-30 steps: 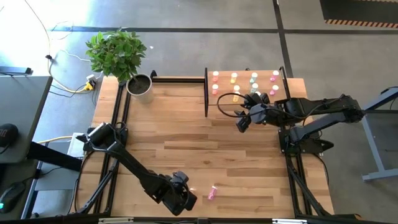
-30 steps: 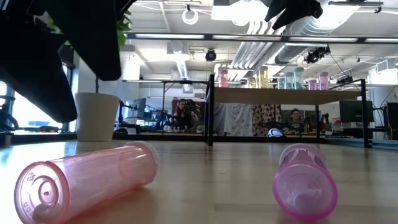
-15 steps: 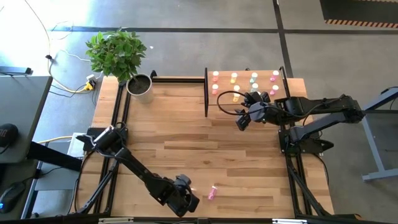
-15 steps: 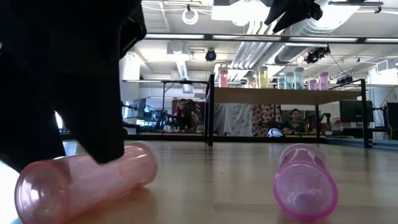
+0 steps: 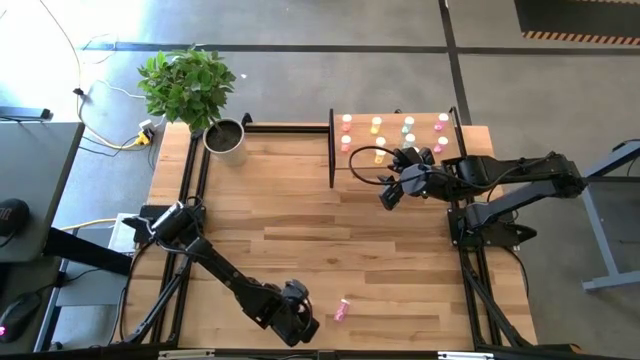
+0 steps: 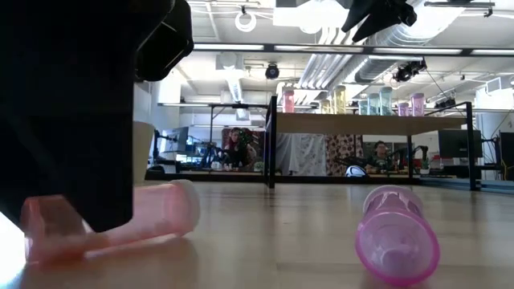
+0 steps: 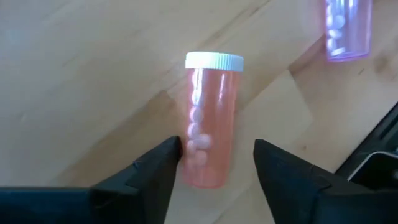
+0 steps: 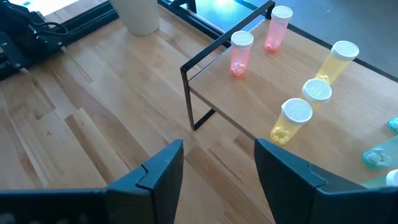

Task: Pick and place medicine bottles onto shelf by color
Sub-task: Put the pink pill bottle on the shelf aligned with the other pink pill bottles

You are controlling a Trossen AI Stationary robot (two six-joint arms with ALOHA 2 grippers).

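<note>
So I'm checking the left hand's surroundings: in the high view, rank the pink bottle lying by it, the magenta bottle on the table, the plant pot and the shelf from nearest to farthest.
1. Pink bottle, lying between the left hand's open fingers.
2. Magenta bottle, lying just beside it near the front edge.
3. Plant pot, at the far left corner.
4. Shelf, far right; close to the pot's distance, so this order is uncertain.

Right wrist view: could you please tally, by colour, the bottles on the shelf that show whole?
Pink bottles: 2
Yellow bottles: 3
Pale bottles, cut off at the picture's edge: not counted
Total: 5
</note>
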